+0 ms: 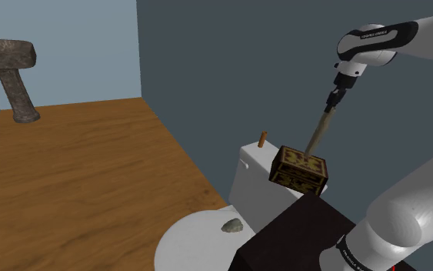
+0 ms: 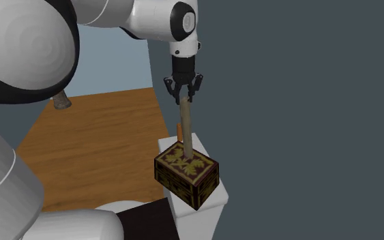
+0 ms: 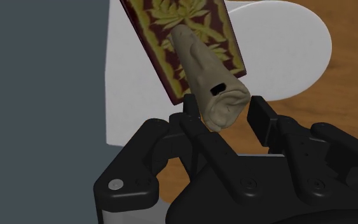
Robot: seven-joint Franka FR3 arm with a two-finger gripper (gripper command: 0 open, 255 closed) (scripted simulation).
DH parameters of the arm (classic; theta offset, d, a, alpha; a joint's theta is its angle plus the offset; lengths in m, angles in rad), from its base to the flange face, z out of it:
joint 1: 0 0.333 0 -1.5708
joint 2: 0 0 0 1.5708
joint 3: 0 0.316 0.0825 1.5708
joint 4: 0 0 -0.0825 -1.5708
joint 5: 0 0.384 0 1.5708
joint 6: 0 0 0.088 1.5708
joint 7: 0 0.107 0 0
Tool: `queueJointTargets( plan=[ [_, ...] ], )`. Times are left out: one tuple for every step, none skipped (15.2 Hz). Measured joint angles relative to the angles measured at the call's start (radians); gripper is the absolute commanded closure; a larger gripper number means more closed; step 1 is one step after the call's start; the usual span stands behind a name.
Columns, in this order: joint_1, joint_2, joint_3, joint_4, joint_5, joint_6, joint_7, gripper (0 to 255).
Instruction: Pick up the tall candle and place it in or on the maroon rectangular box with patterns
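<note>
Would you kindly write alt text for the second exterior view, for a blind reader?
A black gripper clasps the top of a tall tan candle, whose lower end meets the maroon patterned box on a white toilet tank.

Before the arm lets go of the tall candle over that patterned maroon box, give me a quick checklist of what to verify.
1. Tool clasps the tall candle at its upper end: ok.
2. Candle's lower end is over the top of the maroon box: ok.
3. Lower end rests on that top rather than hovering above it: cannot tell.
4. Candle is upright: ok, it stands about vertical, in line with the tool.
5. Small orange stick behind the box is clear of the candle: ok, they stand apart in the shoulder view.
</note>
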Motion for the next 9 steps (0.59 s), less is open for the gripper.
queueJointTargets(
  plan=[
    [-0.001, 0.002, -0.001, -0.011, 0.001, 0.013, -0.002, 255],
    [-0.001, 0.004, -0.002, -0.022, 0.001, 0.025, -0.003, 255],
    [-0.002, 0.003, -0.003, -0.035, 0.001, 0.038, -0.003, 255],
    [-0.003, 0.008, -0.004, -0.045, 0.003, 0.052, -0.006, 255],
    [-0.003, 0.009, -0.005, -0.051, 0.003, 0.059, -0.006, 255],
    [-0.003, 0.01, -0.005, -0.054, 0.004, 0.063, -0.006, 255],
    [-0.002, 0.01, -0.004, -0.055, 0.004, 0.065, -0.006, 255],
    [-0.002, 0.01, -0.004, -0.055, 0.004, 0.066, -0.006, 255],
    [-0.002, 0.009, -0.004, -0.055, 0.004, 0.066, -0.005, 255]
  ],
)
